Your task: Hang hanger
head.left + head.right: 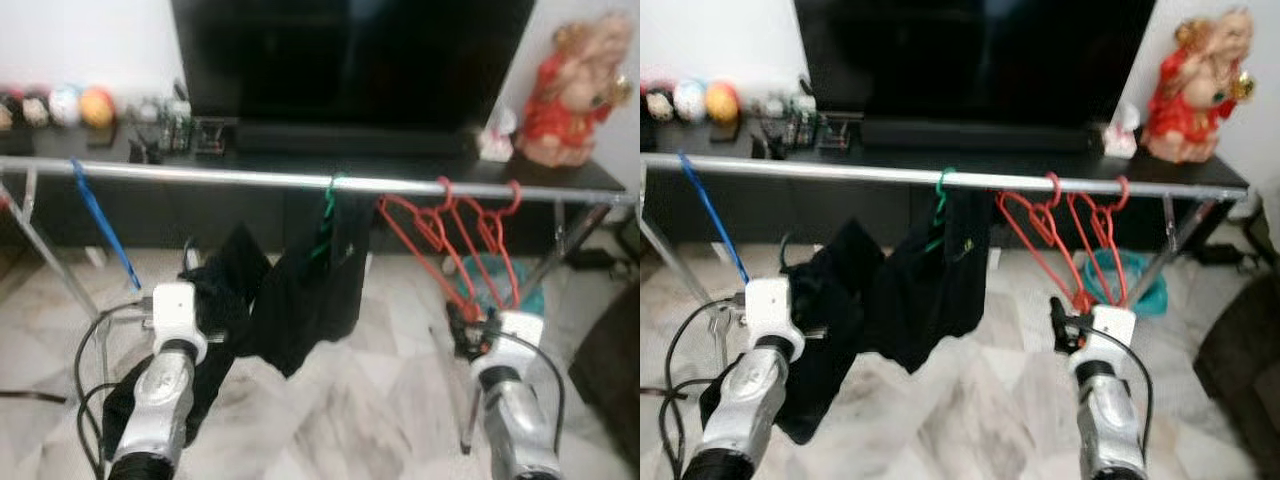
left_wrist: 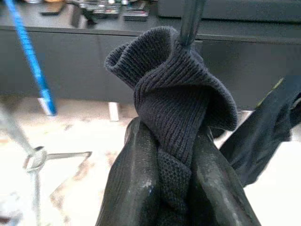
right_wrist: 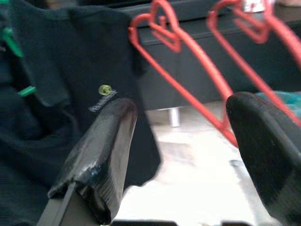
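A silver rail runs across in front of me. At its middle hangs a green hanger carrying a black garment. My left gripper is shut on the knitted collar of another black garment on a dark hanger, low and left of the green one. Several red hangers hang empty on the rail's right part. My right gripper stands open just below them, with nothing between its fingers. A blue hanger hangs at the rail's left end.
Behind the rail stand a black TV on a low dark bench, a red figure and small balls. Slanted rack legs flank me. A dark seat sits at right, on a marble floor.
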Robot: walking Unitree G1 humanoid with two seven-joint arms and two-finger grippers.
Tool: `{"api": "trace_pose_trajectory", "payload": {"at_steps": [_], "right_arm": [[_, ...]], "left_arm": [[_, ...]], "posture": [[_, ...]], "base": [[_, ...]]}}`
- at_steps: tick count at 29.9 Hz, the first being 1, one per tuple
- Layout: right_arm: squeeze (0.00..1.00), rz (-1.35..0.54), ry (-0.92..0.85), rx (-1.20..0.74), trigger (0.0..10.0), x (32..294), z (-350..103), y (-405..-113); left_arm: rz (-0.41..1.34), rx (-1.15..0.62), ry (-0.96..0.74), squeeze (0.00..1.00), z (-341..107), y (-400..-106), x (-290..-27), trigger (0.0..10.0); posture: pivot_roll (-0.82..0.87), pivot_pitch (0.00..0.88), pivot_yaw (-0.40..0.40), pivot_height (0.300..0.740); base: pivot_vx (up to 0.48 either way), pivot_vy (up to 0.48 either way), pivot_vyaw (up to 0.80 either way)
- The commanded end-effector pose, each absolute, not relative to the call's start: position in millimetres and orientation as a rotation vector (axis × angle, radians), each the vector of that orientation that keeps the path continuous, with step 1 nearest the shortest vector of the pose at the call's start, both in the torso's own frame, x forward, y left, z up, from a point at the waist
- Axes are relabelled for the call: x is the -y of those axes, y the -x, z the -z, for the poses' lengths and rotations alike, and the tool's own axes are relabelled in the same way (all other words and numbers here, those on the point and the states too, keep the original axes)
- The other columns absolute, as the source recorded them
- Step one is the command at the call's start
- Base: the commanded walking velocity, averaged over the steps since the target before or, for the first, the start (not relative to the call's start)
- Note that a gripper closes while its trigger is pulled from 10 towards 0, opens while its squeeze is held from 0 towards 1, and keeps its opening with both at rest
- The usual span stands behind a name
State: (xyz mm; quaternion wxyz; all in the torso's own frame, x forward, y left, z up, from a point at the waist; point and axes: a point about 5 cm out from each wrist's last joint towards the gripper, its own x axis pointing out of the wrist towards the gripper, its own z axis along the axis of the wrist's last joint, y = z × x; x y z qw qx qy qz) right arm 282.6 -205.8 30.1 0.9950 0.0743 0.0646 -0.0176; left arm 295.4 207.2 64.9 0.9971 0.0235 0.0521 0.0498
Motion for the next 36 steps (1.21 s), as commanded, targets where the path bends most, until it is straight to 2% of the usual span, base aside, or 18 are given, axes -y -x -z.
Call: {"api": "trace_pose_trajectory", "payload": {"at_steps": [1, 12, 15, 16, 32, 36], "right_arm": [[0.00, 0.061, -0.147, -0.132, 10.0, 216, -31, -281], [0.00, 0.031, -0.122, -0.182, 10.0, 216, -24, -279], [0.00, 0.044, -0.127, -0.204, 10.0, 219, -19, -275], [0.00, 0.044, -0.125, -0.210, 10.0, 220, -18, -274], [0.00, 0.019, -0.083, -0.376, 10.0, 217, 15, -248], [0.00, 0.046, -0.094, -0.476, 10.0, 217, 30, -238]], "left_arm": [[-0.086, -0.064, -0.051, 0.00, -73, -301, -200, 10.0], [-0.185, -0.067, -0.072, 0.00, -74, -302, -209, 10.0], [-0.368, -0.072, -0.048, 0.00, -77, -302, -231, 10.0], [-0.376, -0.066, -0.047, 0.00, -78, -302, -233, 10.0], [-0.363, -0.060, -0.047, 0.00, -76, -301, -231, 10.0], [-0.349, -0.053, -0.042, 0.00, -77, -303, -230, 10.0]], "posture": [[0.04, 0.000, -0.042, 0.740], [0.04, 0.000, -0.046, 0.740], [0.04, 0.000, -0.050, 0.740], [0.04, 0.000, -0.050, 0.740], [0.04, 0.000, -0.053, 0.740], [0.03, 0.000, -0.047, 0.740]], "base": [[0.000, -0.251, 0.00], [0.000, 0.000, 0.00], [0.000, 0.000, 0.00], [0.000, 0.000, 0.00], [0.000, 0.000, 0.00], [0.000, 0.000, 0.00]]}}
